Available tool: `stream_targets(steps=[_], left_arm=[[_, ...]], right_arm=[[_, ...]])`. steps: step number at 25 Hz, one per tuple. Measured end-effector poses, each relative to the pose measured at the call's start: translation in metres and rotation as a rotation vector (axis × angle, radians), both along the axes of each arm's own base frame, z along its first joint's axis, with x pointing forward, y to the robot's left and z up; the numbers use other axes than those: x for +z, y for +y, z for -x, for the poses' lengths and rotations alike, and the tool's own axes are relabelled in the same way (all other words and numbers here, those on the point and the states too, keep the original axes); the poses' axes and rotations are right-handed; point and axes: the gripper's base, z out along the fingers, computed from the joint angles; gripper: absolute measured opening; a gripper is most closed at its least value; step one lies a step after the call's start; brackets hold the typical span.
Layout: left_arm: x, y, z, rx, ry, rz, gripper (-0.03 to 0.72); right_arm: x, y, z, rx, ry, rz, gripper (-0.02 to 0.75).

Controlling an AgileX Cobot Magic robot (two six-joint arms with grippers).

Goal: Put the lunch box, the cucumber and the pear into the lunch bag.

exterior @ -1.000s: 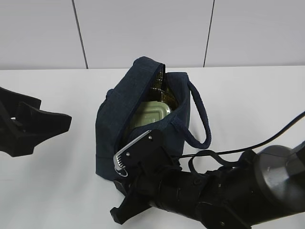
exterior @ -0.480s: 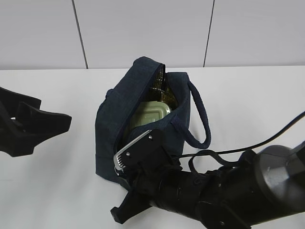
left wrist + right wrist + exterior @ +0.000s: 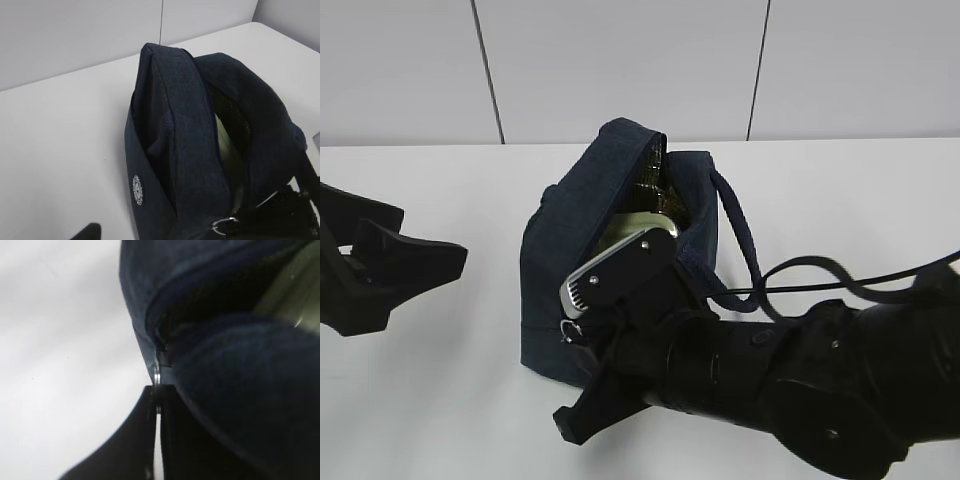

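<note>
The dark navy lunch bag (image 3: pixel 570 250) stands mid-table with its top partly open; it fills the left wrist view (image 3: pixel 175 125). The pale green lunch box (image 3: pixel 625 225) lies inside it and also shows in the left wrist view (image 3: pixel 225 145) and the right wrist view (image 3: pixel 295 290). My right gripper (image 3: pixel 158 390) is shut on the metal ring pull (image 3: pixel 157 377) at the bag's near end (image 3: pixel 573 328). My left gripper (image 3: pixel 435 232) is open and empty, left of the bag. Something dark and shiny (image 3: pixel 652 185) sits deep in the bag; I cannot tell if it is the cucumber. The pear is hidden.
The bag's loop handle (image 3: pixel 745 250) hangs to its right. A black cable (image 3: pixel 820 270) arches over my right arm. A white wall stands behind the white table (image 3: pixel 440 170).
My right gripper has moved up and forward along the bag with the ring pull. It now covers more of the lunch box. The left arm has barely moved.
</note>
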Motion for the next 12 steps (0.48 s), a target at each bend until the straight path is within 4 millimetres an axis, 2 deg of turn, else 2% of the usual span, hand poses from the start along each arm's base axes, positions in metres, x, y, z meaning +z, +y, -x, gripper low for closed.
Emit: stream_targets(steps=[8, 12], left_arm=[[0.000, 0.000, 0.001, 0.001, 0.011, 0.009, 0.468], [-0.003, -0.001, 0.003, -0.031, 0.037, -0.022, 0.428]], right_arm=[[0.034, -0.007, 0.007, 0.028, -0.045, 0.000, 0.000], [0.048, -0.009, 0.009, 0.043, -0.082, -0.006, 0.000]])
